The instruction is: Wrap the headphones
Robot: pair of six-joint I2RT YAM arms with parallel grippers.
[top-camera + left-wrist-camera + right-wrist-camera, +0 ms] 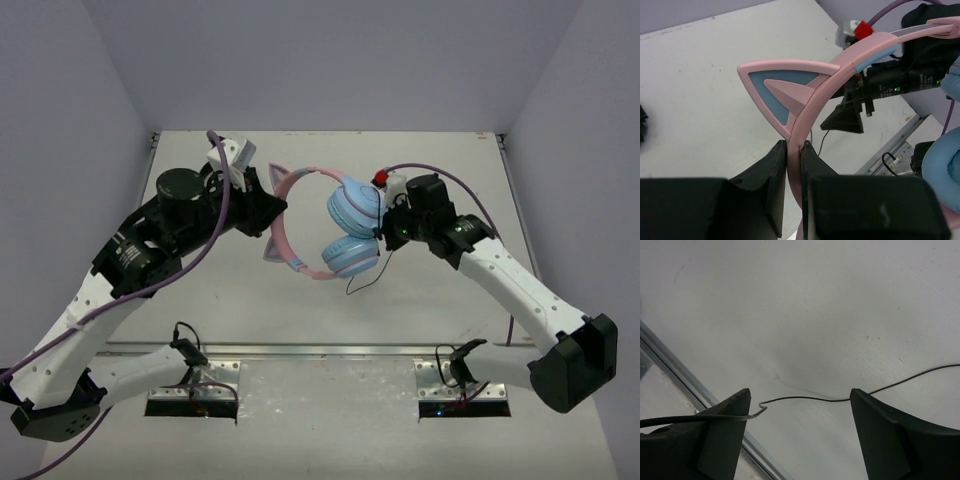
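Observation:
The headphones (355,208) hang above the table's middle: a pink headband with cat ears and two light-blue earcups stacked close together. My left gripper (268,208) is shut on the headband just below one cat ear (777,87), and the pink band (840,70) rises out from between the left gripper's (794,145) fingers. My right gripper (385,232) sits beside the earcups with its jaws open. In the right wrist view the thin black cable (805,399) crosses the gap of the right gripper (800,392), and its bent part lies by the left finger (725,430). A loop of cable (365,285) dangles under the lower earcup.
A metal rail (330,350) runs along the table's near edge, also visible as the rail (680,370) in the right wrist view. Both arm bases stand below it. Grey walls close in the table on the left, right and back.

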